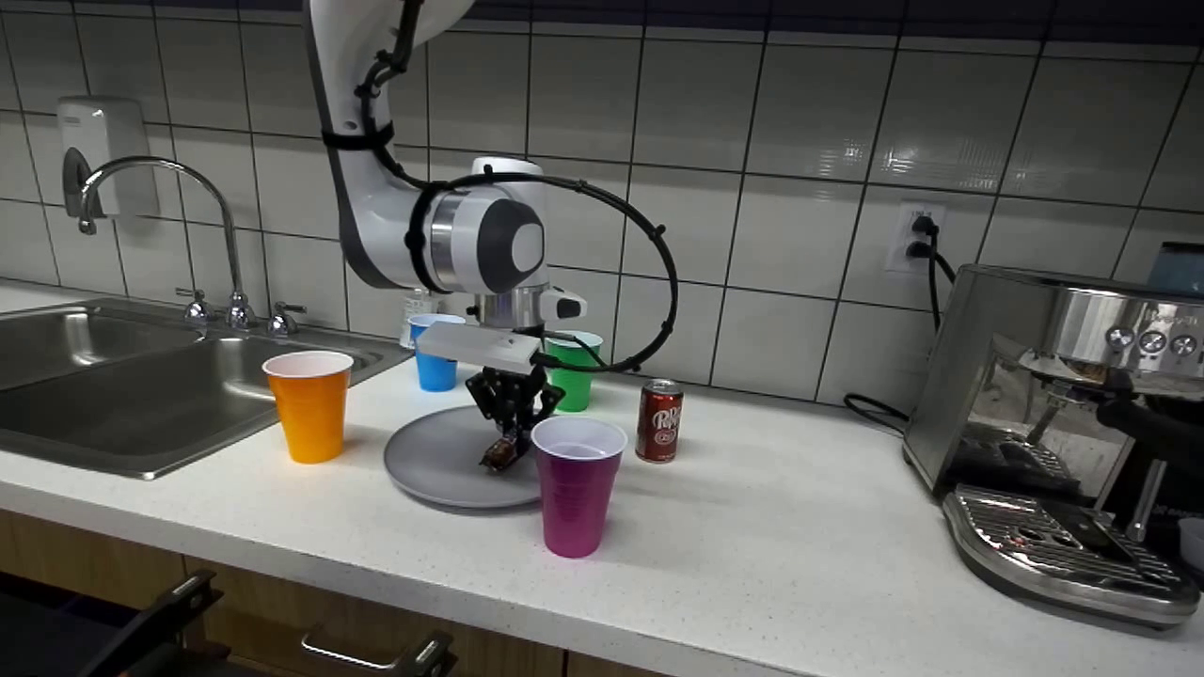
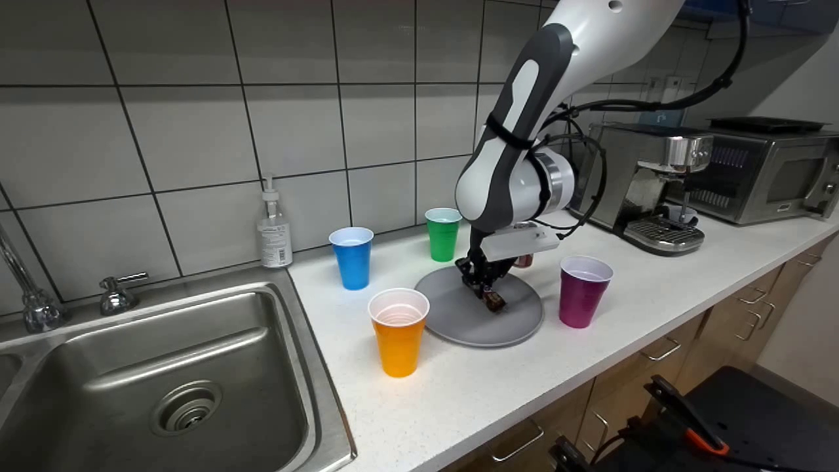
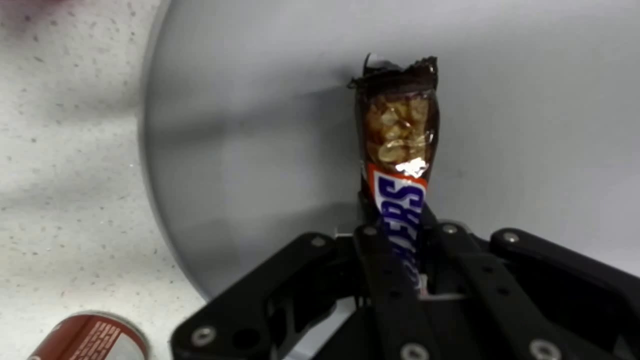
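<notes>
Snickers bar: wrapped in glossy dark brown, nut pieces pictured on it, white glare patch near the logo; exposed end crimped and ragged.
Wrapper lettering: printed blue on white, orange-red border; closing "KERS" can be read, the start is hidden in the grip.
Bar location: held within the rim of the gray plate; whether the plate is touched can't be told.
Gripper: clenched on the bar, jaws pressed to both long sides.
Red soda can: stood on the counter, far right of the plate; marked Dr Pepper, fine print too small to be read.
Soap bottle: stood at the far right corner of the sink; barcode seen, label text can't be read.
Cups: orange cup set left of the plate, blue cup far left, green cup far, purple cup near right.
</notes>
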You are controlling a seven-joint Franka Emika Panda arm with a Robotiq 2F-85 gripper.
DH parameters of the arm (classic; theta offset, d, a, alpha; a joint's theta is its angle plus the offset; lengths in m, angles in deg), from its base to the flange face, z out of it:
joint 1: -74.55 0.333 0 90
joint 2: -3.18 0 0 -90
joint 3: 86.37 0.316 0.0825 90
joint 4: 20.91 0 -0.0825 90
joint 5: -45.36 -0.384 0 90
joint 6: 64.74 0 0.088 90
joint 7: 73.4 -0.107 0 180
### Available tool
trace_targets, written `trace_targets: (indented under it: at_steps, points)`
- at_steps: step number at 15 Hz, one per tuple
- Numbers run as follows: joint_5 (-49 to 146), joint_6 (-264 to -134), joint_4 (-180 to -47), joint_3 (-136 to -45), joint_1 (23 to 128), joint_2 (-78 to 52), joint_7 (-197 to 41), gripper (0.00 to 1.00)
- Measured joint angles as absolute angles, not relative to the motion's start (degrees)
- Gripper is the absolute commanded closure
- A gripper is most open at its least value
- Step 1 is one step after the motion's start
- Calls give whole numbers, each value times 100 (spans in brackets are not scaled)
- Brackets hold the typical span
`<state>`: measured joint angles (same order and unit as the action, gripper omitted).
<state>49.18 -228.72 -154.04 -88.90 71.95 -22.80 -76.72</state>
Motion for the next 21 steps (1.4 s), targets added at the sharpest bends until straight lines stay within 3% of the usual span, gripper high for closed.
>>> trace_targets:
  at_steps: [21]
  points:
    - [5396, -22683, -15438, -9912, 7445, -1178, -8015, 96]
